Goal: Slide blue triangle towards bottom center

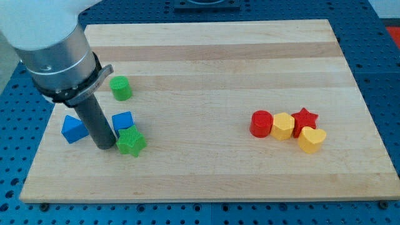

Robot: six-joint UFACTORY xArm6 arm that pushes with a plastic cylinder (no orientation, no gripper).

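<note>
The blue triangle (74, 129) lies near the wooden board's left edge. My tip (104, 146) rests on the board just to the right of it, between it and the green star (131, 142). A blue cube (122, 120) sits right of the rod, touching the green star's top. A green cylinder (120, 88) stands above them. The arm's grey body covers the board's upper left corner.
On the view's right is a tight group: a red cylinder (261, 123), a yellow hexagon (282, 125), a red star (305, 118) and a yellow heart (311, 139). The wooden board (206, 56) lies on a blue perforated table.
</note>
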